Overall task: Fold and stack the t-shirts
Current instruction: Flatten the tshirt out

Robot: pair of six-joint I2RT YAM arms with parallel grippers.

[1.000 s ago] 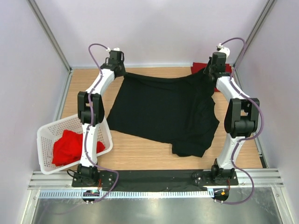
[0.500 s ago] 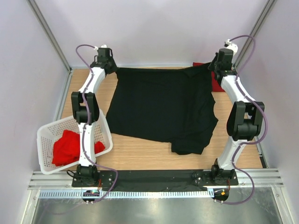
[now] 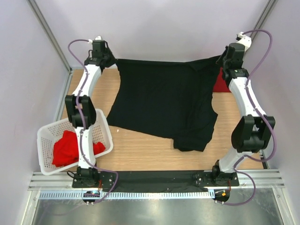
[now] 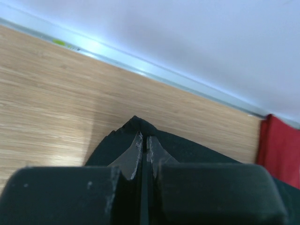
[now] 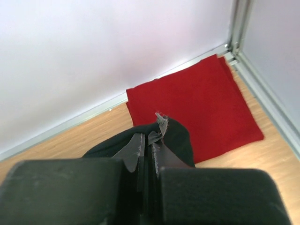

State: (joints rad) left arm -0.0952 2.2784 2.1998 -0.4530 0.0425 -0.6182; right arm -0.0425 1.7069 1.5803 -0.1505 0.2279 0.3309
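Note:
The black t-shirt [image 3: 164,101] hangs stretched between both grippers at the back of the table, its lower part resting on the wood. My left gripper [image 3: 114,61] is shut on its far left corner, seen in the left wrist view [image 4: 146,140]. My right gripper [image 3: 220,60] is shut on its far right corner, seen in the right wrist view [image 5: 149,140]. A folded red t-shirt [image 3: 222,80] lies flat in the back right corner, also in the right wrist view [image 5: 197,108]. Another red t-shirt [image 3: 68,147] lies crumpled in the basket.
A white lattice basket [image 3: 47,136] stands at the front left, by the left arm. Walls and metal rails [image 3: 51,42] close in the back and sides. Bare wood [image 3: 140,150] lies in front of the black shirt.
Both grippers have risen and moved back and apart, pulling the black shirt's top edge taut and drawing the shirt further toward the back wall.

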